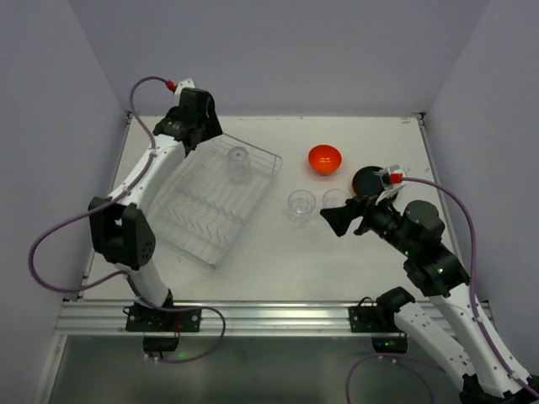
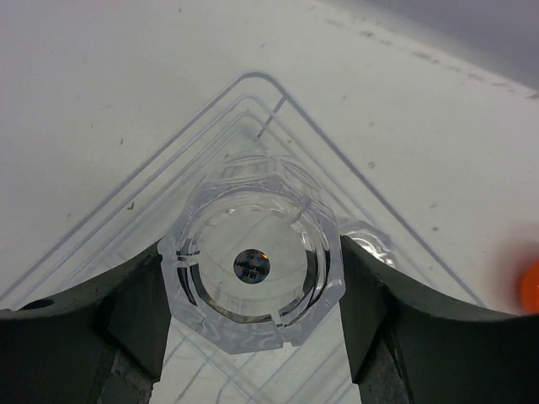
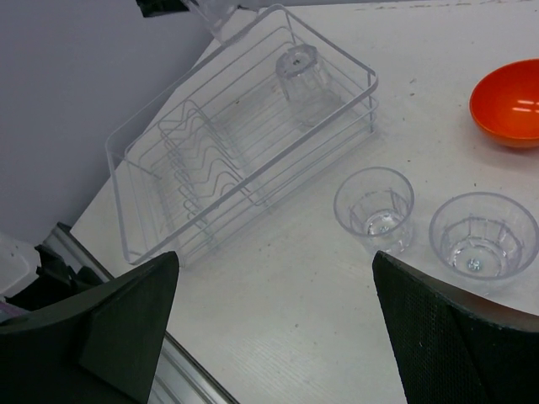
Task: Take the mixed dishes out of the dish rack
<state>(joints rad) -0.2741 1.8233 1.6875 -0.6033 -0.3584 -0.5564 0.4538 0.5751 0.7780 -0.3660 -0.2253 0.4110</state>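
Note:
The wire dish rack (image 1: pixel 202 223) lies left of centre; it also shows in the right wrist view (image 3: pixel 202 160) and the left wrist view (image 2: pixel 337 156). My left gripper (image 1: pixel 192 119) hangs over the rack's far corner, shut on a clear glass (image 2: pixel 253 269) held upside down, also in the right wrist view (image 3: pixel 215 17). Another glass (image 1: pixel 239 160) stands upside down in the rack (image 3: pixel 299 71). Two glasses (image 1: pixel 301 204) (image 1: pixel 335 199) stand upright on the table. My right gripper (image 1: pixel 335 221) is open and empty near them (image 3: pixel 275 261). The orange-red bowl (image 1: pixel 324 158) and a black plate (image 1: pixel 368 179) sit on the table.
The two upright glasses also show in the right wrist view (image 3: pixel 375 206) (image 3: pixel 482 231), with the bowl (image 3: pixel 509 101) behind them. Grey walls close in the table on three sides. A metal rail (image 1: pixel 269 316) runs along the near edge.

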